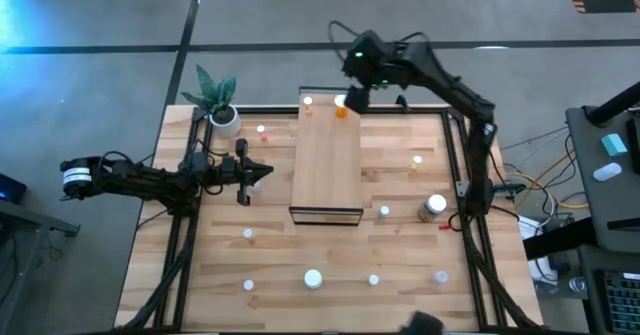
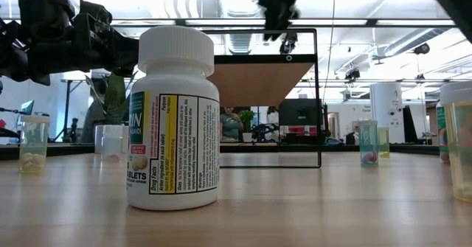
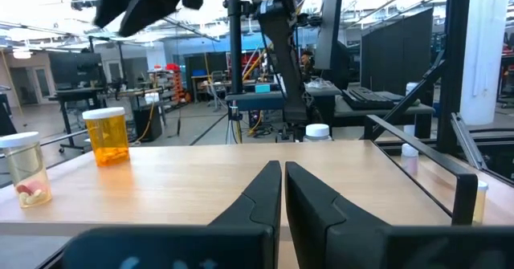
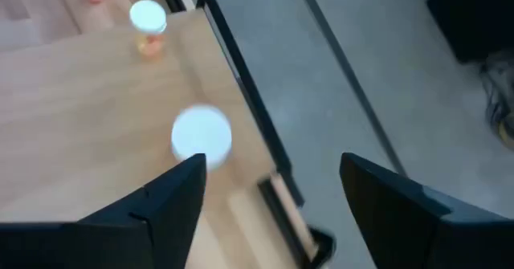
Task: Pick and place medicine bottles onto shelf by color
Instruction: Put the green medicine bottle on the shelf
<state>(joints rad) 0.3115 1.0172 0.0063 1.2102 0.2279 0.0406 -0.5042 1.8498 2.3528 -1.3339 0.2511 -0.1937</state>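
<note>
The shelf [image 1: 325, 165], a long box with a light wood top and black frame, stands mid-table. Two medicine bottles stand on its far end: an orange one [image 3: 107, 136] with a white cap [image 4: 201, 134] and a clear one [image 3: 24, 169] with pills. My right gripper [image 4: 271, 160] hovers open above that far end [image 1: 352, 100], the orange bottle's cap just beside one finger and nothing between the fingers. My left gripper [image 3: 283, 173] [image 1: 255, 170] waits shut, left of the shelf, pointing across its top.
Loose bottles stand around the table: a wide jar [image 1: 434, 207], small ones [image 1: 384, 211] [image 1: 417, 161] [image 1: 248, 234], and a white-capped one [image 1: 313, 278] near the front, large in the low view [image 2: 175, 118]. A potted plant [image 1: 222, 115] is at the far left corner.
</note>
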